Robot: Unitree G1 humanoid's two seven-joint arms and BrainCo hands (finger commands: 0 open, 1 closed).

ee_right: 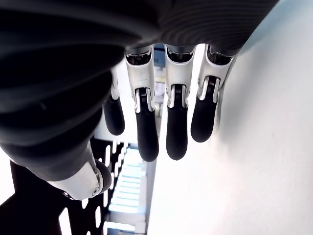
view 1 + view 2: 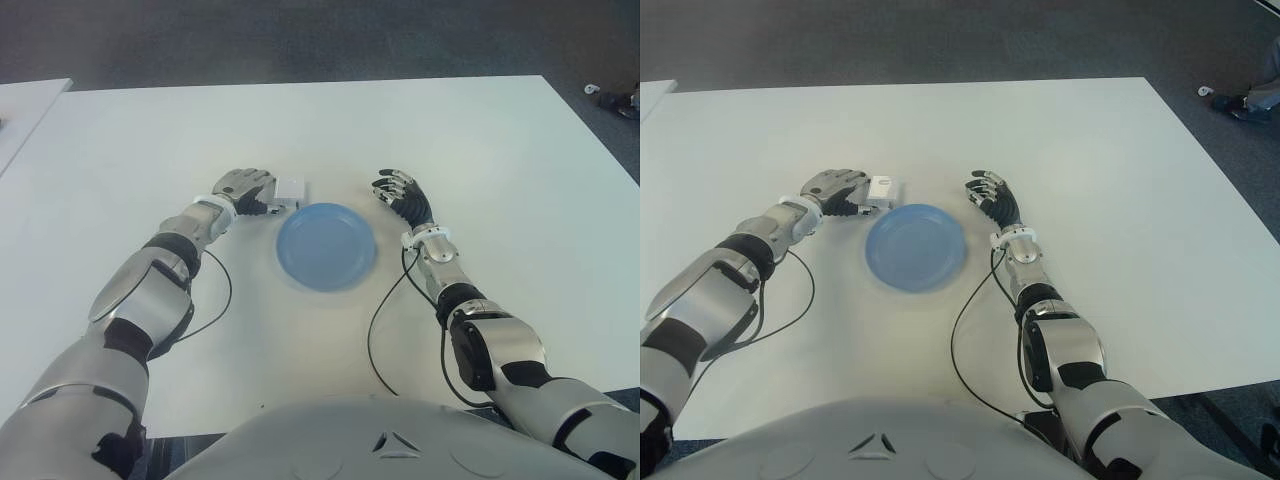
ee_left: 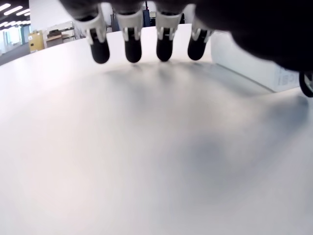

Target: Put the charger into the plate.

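Observation:
The charger (image 2: 291, 189), a small white block, lies on the white table (image 2: 450, 130) just beyond the far-left rim of the blue plate (image 2: 326, 262). My left hand (image 2: 248, 190) sits right beside the charger on its left, palm down. In the left wrist view its fingertips (image 3: 132, 49) hang relaxed over the table and the charger (image 3: 254, 68) lies on the thumb side, not gripped. My right hand (image 2: 400, 192) shows to the right of the plate, fingers loosely bent and holding nothing. The plate has nothing in it.
Black cables (image 2: 385, 320) run from both wrists back across the table toward my body. A second white table (image 2: 25, 110) stands at the far left. Dark floor lies beyond the table's far edge, with small objects (image 2: 615, 98) at the upper right.

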